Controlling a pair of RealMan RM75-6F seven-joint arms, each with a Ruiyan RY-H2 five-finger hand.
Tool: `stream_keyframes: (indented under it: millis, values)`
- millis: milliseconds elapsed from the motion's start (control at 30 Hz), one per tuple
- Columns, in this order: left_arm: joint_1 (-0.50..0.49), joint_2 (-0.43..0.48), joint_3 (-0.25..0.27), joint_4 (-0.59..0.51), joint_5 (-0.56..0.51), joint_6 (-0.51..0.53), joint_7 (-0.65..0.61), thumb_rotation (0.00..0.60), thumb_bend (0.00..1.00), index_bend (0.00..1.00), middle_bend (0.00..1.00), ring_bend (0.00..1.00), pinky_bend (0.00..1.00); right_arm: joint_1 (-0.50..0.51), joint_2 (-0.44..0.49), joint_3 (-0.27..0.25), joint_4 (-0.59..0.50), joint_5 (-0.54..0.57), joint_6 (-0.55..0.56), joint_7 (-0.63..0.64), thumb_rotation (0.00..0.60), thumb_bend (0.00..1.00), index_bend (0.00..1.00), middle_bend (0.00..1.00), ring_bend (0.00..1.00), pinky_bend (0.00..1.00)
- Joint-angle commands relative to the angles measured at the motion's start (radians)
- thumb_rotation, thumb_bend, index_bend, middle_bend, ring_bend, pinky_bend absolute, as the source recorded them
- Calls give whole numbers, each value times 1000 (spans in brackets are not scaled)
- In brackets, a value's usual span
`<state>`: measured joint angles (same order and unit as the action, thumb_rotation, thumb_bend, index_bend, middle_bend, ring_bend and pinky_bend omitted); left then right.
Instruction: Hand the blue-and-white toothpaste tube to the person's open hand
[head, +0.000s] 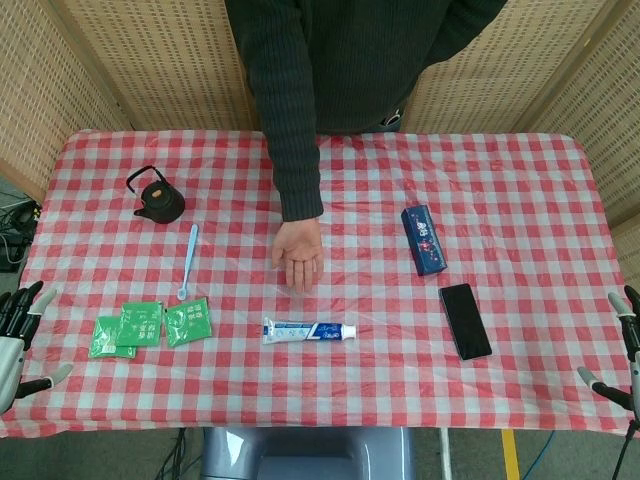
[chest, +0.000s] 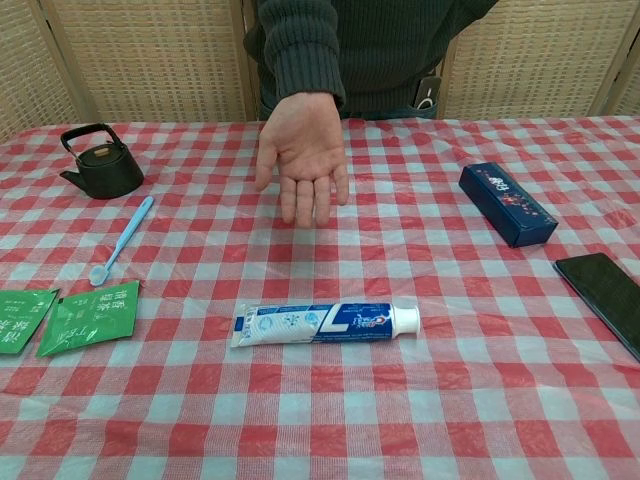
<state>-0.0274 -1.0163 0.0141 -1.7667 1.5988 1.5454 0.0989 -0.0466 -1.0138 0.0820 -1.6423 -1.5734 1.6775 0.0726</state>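
Observation:
The blue-and-white toothpaste tube (head: 308, 331) (chest: 325, 323) lies flat on the checked cloth, cap pointing right. Beyond it the person's open hand (head: 299, 256) (chest: 303, 152) is held palm up over the table. My left hand (head: 22, 335) hangs at the table's left edge with fingers spread and nothing in it. My right hand (head: 620, 350) shows at the right edge, fingers apart and empty. Both hands are far from the tube. Neither hand appears in the chest view.
A black teapot (head: 157, 197) (chest: 101, 163) and a light blue spoon (head: 188, 260) (chest: 122, 240) lie at the left. Green sachets (head: 152, 325) (chest: 88, 317) sit front left. A dark blue box (head: 424, 238) (chest: 506, 203) and a black phone (head: 465, 320) (chest: 610, 298) lie right.

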Motion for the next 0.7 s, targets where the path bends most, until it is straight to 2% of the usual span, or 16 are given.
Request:
stream_keyframes:
  millis: [33, 267, 400, 567, 700]
  values:
    - [0, -1, 0, 1, 1, 0, 0, 600, 0, 0, 0, 0, 0, 0, 1, 0, 0, -1, 1, 2, 600, 0, 0, 0, 0, 0]
    - [-20, -26, 2, 4, -5, -42, 24, 600, 0, 0, 0, 0, 0, -6, 13, -5, -7, -10, 9, 33, 600, 0, 0, 0, 0, 0]
    - [-67, -54, 4, -7, 4, -123, 62, 600, 0, 0, 0, 0, 0, -2, 18, -1, -5, -3, 2, 49, 600, 0, 0, 0, 0, 0]
    - [-211, -127, -13, -34, 4, -348, 117, 600, 0, 6, 0, 3, 5, 7, 28, 5, -7, 19, -22, 72, 600, 0, 0, 0, 0, 0]
    - [-332, -222, -61, -33, -48, -514, 196, 600, 16, 82, 1, 52, 62, 8, 35, 10, -9, 31, -27, 86, 600, 0, 0, 0, 0, 0]
